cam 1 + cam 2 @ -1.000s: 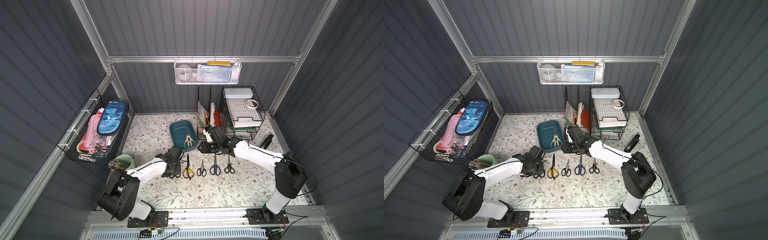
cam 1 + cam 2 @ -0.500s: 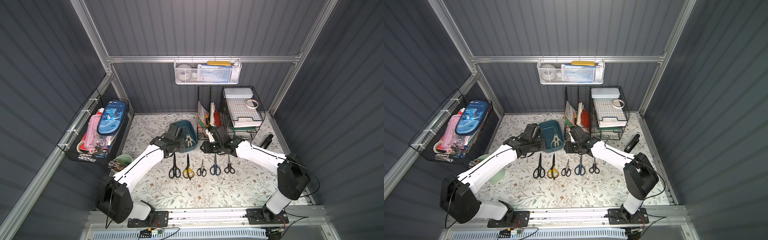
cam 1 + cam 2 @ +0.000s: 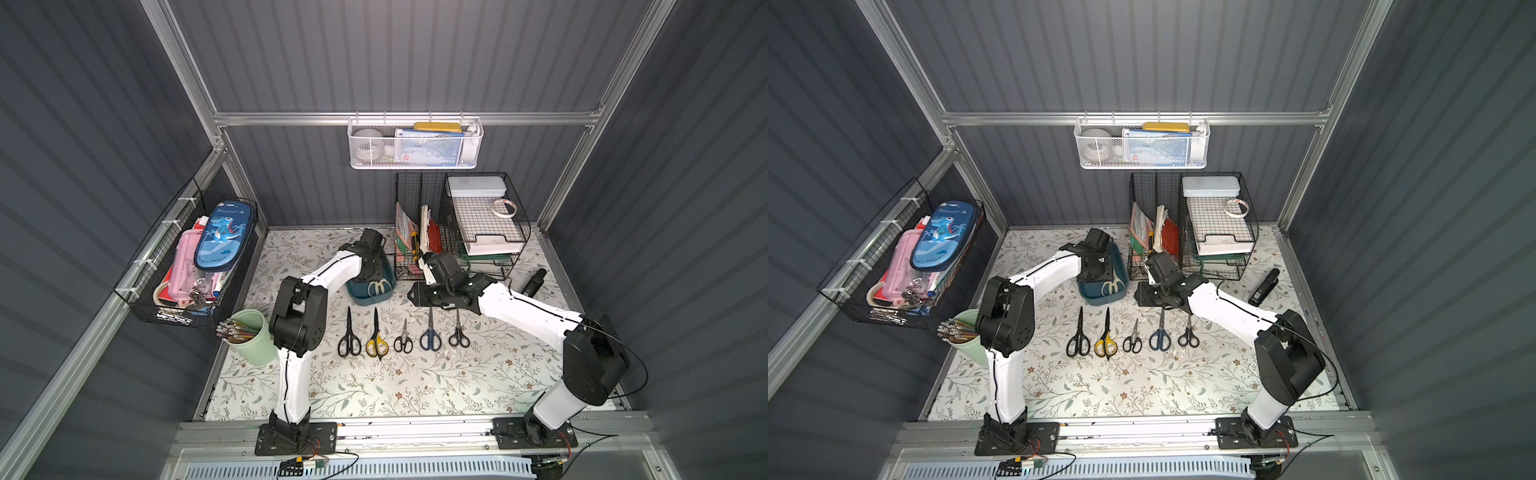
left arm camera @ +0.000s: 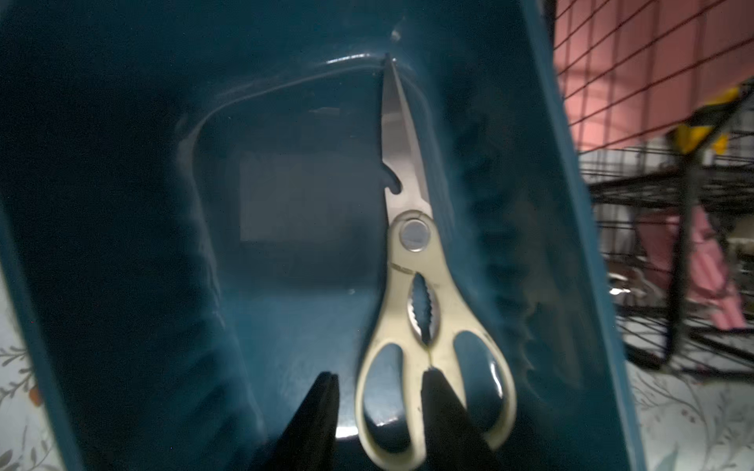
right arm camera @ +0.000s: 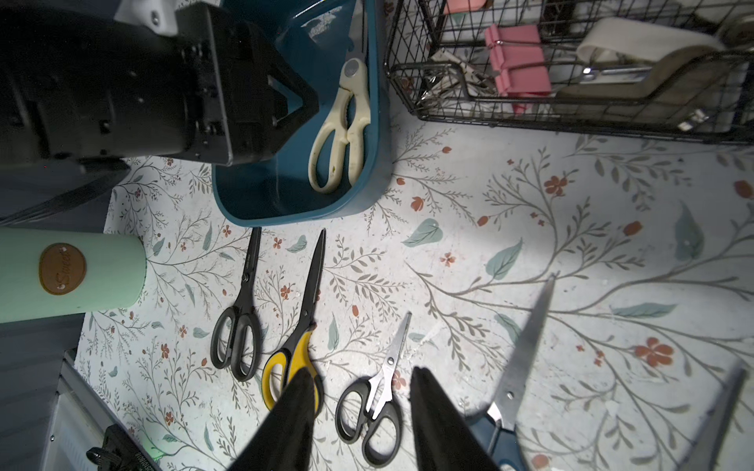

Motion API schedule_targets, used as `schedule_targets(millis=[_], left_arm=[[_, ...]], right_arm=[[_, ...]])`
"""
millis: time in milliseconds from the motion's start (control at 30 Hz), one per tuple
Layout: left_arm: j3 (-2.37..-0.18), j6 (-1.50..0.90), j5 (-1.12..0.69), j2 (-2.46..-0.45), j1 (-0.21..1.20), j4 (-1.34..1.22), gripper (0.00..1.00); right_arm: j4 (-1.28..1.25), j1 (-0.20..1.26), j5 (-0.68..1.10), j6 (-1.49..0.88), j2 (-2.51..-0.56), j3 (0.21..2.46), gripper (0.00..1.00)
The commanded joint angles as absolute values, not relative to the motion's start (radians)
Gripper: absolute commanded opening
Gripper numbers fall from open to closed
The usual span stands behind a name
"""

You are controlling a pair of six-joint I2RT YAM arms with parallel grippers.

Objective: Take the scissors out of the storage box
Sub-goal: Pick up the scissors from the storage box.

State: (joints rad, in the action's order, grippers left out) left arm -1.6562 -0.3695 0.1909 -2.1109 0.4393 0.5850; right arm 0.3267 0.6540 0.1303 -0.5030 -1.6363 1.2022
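Left wrist view. Item: cream pair, the last scissors in the box. It lies flat on the box floor, close along one long wall. The blades are shut, the tip is run up into a far corner, and the handles point toward your left pincer.

Left pincer: part-open, holding nothing. Its fingers stand astride one handle loop, one outside the loop and one over the seam between the two loops. Whether either pad touches the plastic, you cannot tell.

Both top views. Item: row of five pairs on the surface, just in front of the box, handles toward the robot's base. These are out and done, so only the cream pair is left.

Right pincer: part-open and empty. It hovers near the blade ends of the row, beside the box and not in it. The small black pair shows between its fingers in the right wrist view.

Step in hand, by my judgement: grasp and lift the cream pair.

Handling notes:
- Come down until both fingers bracket the loop, then close. A pinch on the rim alone will likely let the heavy blades swing.
- The wall leaves little room, so keep your wrist in line with the blades.
- Lift straight up until the tip clears the rim, or it may catch the corner and drag the box.
- Set it down at a free end of the row.
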Motion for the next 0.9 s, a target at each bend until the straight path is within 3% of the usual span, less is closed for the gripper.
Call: schedule_targets(millis=[0,600,867], left_arm=[[-1.698,-0.32,0.154,-2.128,0.427,0.604,0.39],[-1.682,-0.254,0.085,-2.223,0.407,0.659,0.36],[-1.749,-0.27,0.082,-2.345,0.381,0.669,0.28]], right_arm=[[0.345,0.647,0.125,-0.49,-1.629,1.19,0.43],[0.317,0.646,0.187,-0.498,-1.698,1.223,0.43],[0.307,0.647,0.209,-0.501,-1.706,1.227,0.43]])
